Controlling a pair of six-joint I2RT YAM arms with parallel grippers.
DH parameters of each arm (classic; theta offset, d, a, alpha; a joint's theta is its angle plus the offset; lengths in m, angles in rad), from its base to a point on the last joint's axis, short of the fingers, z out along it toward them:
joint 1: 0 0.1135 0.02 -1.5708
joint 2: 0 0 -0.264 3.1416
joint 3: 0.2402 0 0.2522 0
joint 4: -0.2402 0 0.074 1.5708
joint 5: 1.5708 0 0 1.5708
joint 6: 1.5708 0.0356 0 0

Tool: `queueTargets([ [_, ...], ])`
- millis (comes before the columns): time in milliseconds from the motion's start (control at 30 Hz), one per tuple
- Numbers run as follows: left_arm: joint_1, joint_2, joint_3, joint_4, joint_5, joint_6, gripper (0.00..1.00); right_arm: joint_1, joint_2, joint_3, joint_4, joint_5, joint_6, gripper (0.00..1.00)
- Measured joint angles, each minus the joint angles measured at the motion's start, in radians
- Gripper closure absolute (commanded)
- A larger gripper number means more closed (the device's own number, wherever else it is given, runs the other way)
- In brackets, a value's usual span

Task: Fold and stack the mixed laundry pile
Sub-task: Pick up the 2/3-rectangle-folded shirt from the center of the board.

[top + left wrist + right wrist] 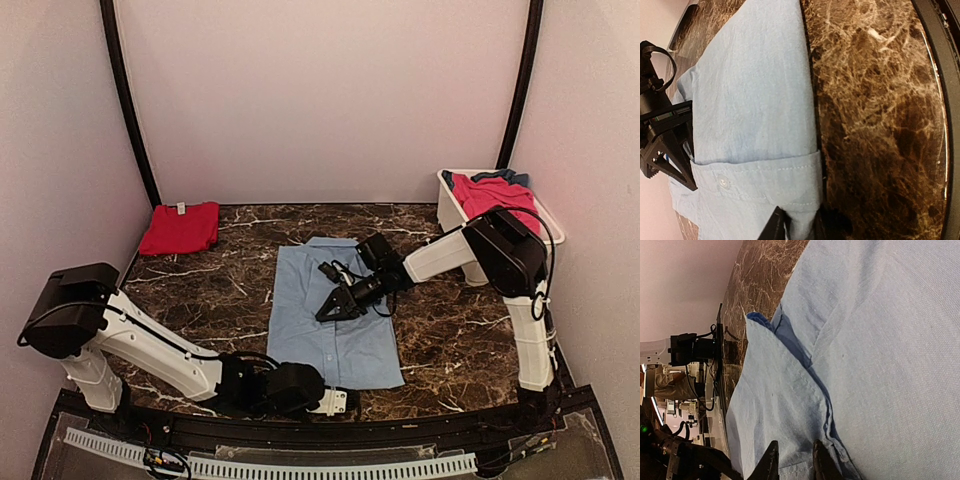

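A light-blue shirt (335,325) lies spread flat in the middle of the marble table. My left gripper (338,401) is low at the shirt's near edge. In the left wrist view its jaws (799,230) pinch a raised fold of the shirt (755,100) by a buttoned band. My right gripper (330,308) rests on the shirt's middle. Its fingertips (771,462) straddle a fold of the shirt (880,340) near a seam and are part open. A folded red garment (180,228) lies at the back left. Pink-red and dark blue pieces (490,192) fill the tub.
The white plastic tub (448,205) stands at the back right, beside the right arm's elbow. The dark marble table (450,330) has a black raised rim along its near edge (940,100). The right arm's fingers (662,155) show at the left of the left wrist view.
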Motion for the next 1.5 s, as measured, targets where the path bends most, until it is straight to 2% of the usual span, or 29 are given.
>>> queueTargets([
  [133, -0.044, -0.006, 0.0, -0.01, -0.014, 0.018, 0.99, 0.0, 0.0, -0.002, 0.002, 0.0, -0.011, 0.78],
  [400, -0.095, -0.087, 0.031, -0.137, 0.084, -0.064, 1.0, 0.06, -0.069, -0.088, 0.02, 0.047, -0.015, 0.79],
  [467, -0.095, -0.116, 0.035, -0.177, 0.112, -0.102, 0.91, 0.091, -0.107, -0.137, 0.013, 0.057, -0.014, 0.78],
  [500, -0.095, -0.134, 0.035, -0.194, 0.121, -0.119, 0.74, 0.099, -0.122, -0.155, 0.007, 0.061, -0.014, 0.78],
  [567, -0.095, -0.167, 0.033, -0.214, 0.121, -0.141, 0.6, 0.118, -0.15, -0.186, -0.014, 0.072, -0.015, 0.79],
  [633, -0.095, -0.193, 0.031, -0.222, 0.11, -0.163, 0.57, 0.121, -0.151, -0.187, -0.027, 0.078, -0.016, 0.79],
  [733, -0.099, -0.187, 0.032, -0.228, 0.092, -0.183, 0.56, 0.116, -0.129, -0.158, -0.043, 0.068, -0.017, 0.79],
  [967, -0.178, -0.067, 0.044, -0.228, 0.071, -0.211, 0.54, 0.085, -0.043, -0.06, -0.014, 0.035, -0.011, 0.81],
  [1100, -0.186, -0.061, 0.045, -0.212, 0.057, -0.224, 0.53, 0.048, -0.018, -0.03, 0.008, 0.03, -0.004, 0.81],
  [1500, -0.171, 0.01, 0.044, -0.111, -0.127, -0.214, 0.56, 0.014, 0.0, 0.006, -0.005, 0.04, -0.01, 0.82],
])
